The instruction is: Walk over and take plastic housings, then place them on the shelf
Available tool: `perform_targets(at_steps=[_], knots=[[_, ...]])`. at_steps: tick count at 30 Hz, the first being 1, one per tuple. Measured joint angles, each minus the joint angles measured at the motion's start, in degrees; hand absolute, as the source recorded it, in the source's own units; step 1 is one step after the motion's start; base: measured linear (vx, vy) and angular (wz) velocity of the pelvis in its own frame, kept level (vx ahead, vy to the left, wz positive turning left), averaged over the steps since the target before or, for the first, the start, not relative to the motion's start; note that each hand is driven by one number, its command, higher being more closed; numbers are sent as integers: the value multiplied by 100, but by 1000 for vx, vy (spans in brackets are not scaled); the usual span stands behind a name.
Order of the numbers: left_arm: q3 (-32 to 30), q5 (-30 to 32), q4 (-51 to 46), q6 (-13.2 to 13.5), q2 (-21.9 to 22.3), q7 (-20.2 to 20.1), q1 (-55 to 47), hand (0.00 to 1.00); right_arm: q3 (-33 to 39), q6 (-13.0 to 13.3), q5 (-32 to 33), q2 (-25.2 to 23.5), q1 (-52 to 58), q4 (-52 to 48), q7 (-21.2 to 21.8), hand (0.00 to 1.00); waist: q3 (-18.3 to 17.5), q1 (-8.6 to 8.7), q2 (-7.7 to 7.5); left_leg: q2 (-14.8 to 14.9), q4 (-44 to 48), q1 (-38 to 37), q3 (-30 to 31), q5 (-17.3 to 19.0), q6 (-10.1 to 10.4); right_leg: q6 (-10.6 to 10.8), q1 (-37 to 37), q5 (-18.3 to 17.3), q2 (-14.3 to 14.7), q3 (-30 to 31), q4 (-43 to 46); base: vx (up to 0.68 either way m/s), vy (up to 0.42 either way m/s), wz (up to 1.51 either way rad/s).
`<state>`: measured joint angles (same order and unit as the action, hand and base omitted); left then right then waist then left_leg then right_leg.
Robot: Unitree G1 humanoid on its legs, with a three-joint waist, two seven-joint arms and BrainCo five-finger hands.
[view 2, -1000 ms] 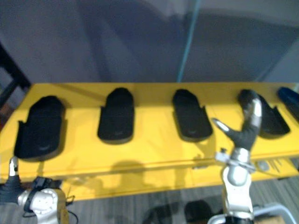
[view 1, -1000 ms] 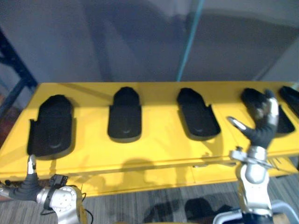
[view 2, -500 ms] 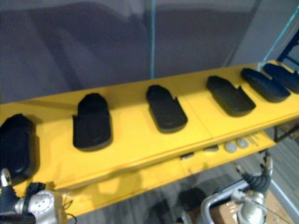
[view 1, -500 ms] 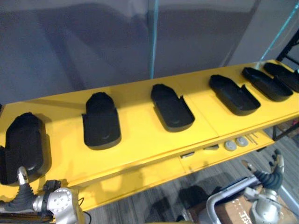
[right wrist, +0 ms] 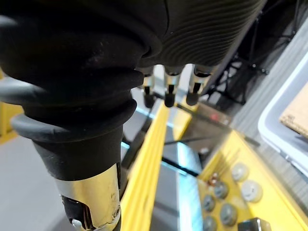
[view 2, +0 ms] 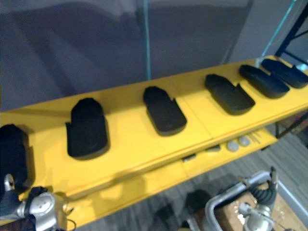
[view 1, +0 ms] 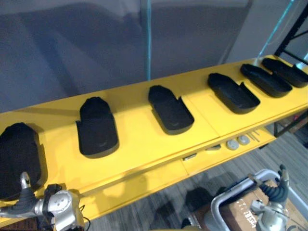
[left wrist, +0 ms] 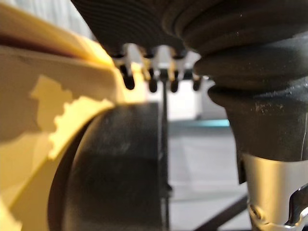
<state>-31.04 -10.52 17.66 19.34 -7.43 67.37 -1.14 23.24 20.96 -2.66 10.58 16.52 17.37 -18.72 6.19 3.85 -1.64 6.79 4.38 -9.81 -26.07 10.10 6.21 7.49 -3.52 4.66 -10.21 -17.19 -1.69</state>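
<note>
On the yellow table (view 1: 142, 144), six black plastic housings lie in a row. The first housing (view 1: 17, 159) is at the left end. Next come the second housing (view 1: 97, 127), the third housing (view 1: 171, 109) and the fourth housing (view 1: 233, 93). The last two housings (view 1: 276, 77) lie close together at the right end.

The left hand (view 1: 25, 196) is low down, just in front of the first housing. Its fingers (left wrist: 150, 82) are straight and hold nothing. I cannot tell if they touch the housing. The right hand (view 1: 277, 189) is low on the other side, above a grey cart (view 1: 226, 202) and well away from the table. Its fingers (right wrist: 168, 91) are straight too, and it is empty.

So the robot stands by the table, and I think the walking part is about done. No housing has been picked up yet. All the taking and all the placing on the shelf are left to do. A dark frame (view 1: 291, 36) stands past the right end, but I cannot tell if it is the shelf.
</note>
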Motion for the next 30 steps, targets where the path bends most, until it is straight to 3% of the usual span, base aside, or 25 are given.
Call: perform_targets(at_steps=[17,30], knots=[[-84,-299,527,-76,-610,121,466,0,-30,3,5,80,48,119,74,0,114,14,-117,55,30,85,-115,-14,25,-41,145,-5,89,91,21,-29,-35,-3],[-434,-547,954,-337,-1168,-14,771,0,-48,7,8,121,108,111,148,0,378,18,-55,147,160,131,-135,7,45,-132,244,-70,137,149,206,-43,-35,-1]])
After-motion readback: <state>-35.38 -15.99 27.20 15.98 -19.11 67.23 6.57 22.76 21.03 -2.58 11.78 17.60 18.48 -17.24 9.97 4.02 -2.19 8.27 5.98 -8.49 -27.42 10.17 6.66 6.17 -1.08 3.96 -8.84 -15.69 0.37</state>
